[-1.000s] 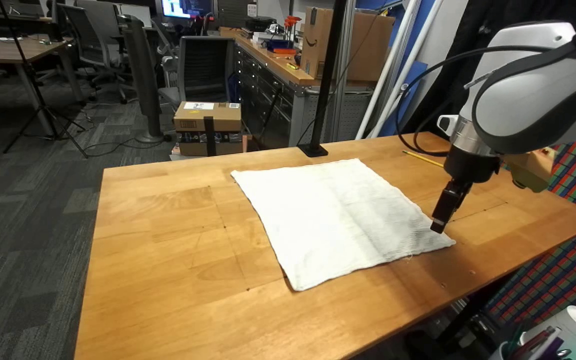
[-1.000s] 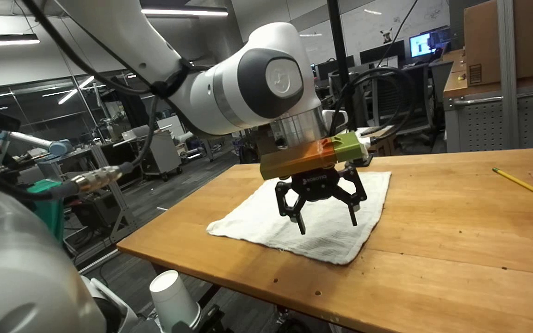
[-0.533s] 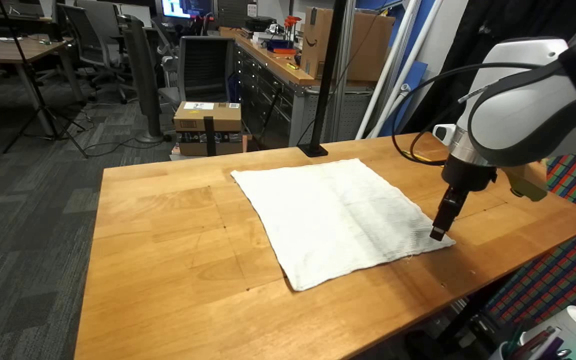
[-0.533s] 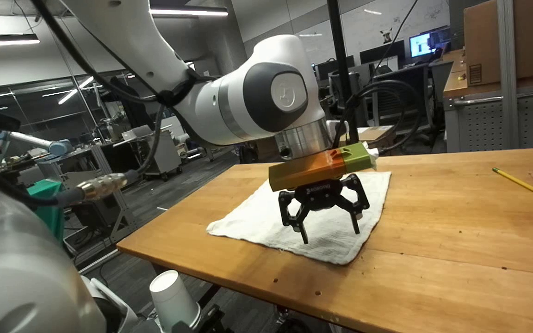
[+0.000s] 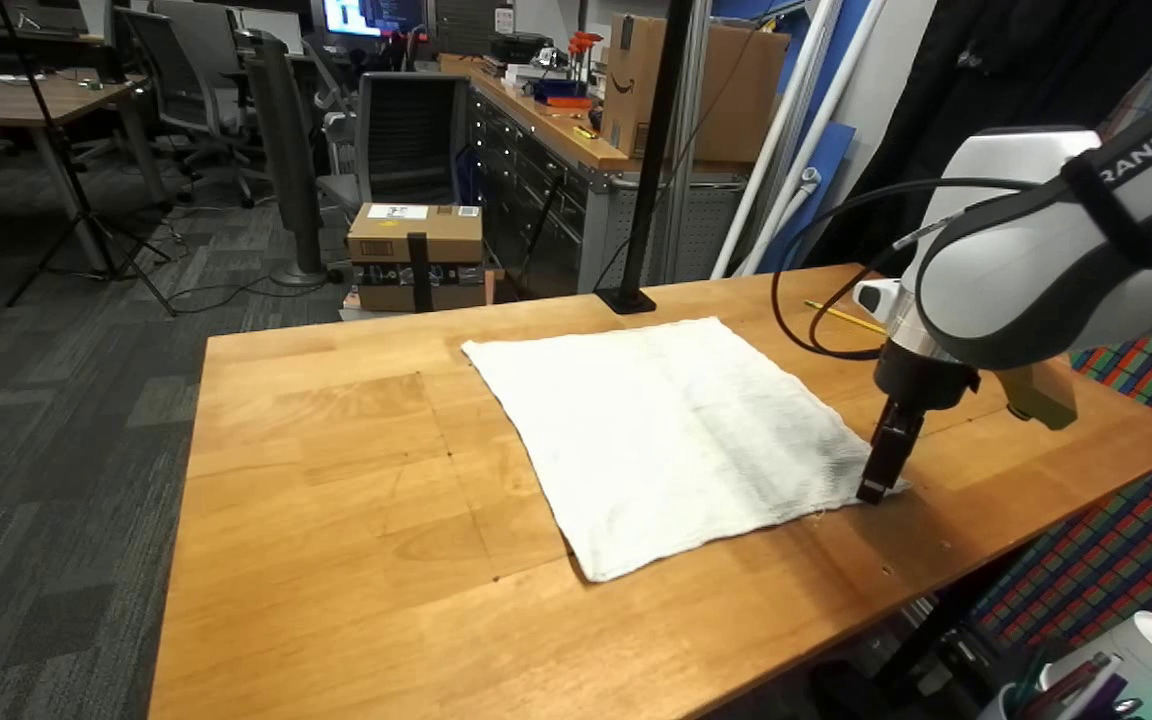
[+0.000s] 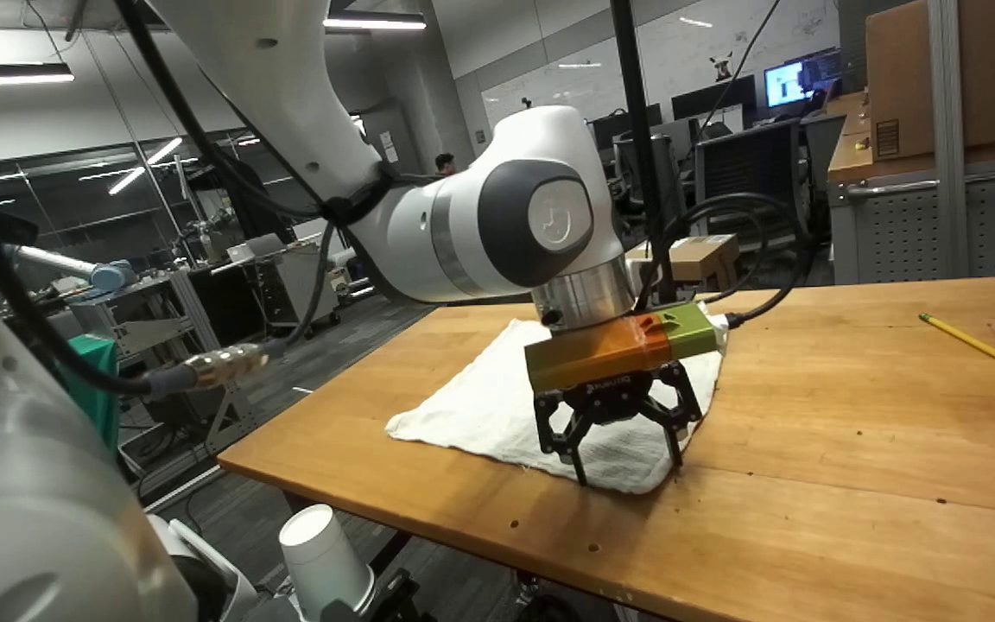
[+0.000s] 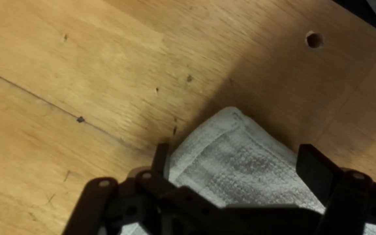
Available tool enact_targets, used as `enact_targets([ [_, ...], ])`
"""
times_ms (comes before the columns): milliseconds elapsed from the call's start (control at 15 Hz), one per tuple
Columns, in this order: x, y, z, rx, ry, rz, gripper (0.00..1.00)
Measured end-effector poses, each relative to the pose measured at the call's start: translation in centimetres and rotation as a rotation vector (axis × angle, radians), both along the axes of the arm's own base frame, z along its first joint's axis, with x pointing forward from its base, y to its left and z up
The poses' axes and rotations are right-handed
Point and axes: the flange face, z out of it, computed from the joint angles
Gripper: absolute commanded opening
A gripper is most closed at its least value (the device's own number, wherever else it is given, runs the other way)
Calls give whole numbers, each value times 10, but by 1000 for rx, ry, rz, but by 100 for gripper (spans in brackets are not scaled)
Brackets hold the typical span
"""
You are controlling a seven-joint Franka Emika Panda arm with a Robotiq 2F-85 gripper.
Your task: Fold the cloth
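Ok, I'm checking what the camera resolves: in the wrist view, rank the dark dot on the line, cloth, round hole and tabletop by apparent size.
Largest to smallest:
Tabletop
Cloth, partly hidden
Round hole
Dark dot

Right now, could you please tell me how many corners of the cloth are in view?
4: in an exterior view, the cloth shows its upper-left corner, upper-right corner, lowest corner and rightmost corner, the last partly behind the gripper.
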Motion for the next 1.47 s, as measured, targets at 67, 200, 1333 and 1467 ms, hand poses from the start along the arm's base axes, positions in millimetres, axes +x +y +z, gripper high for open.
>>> enact_targets([
  [67,0,-2,-3,1,1,4,100],
  [200,0,-4,-6,2,0,9,75],
  [1333,6,9,-1,-44,-16,125,9],
  [1467,7,19,0,-47,-19,152,9],
])
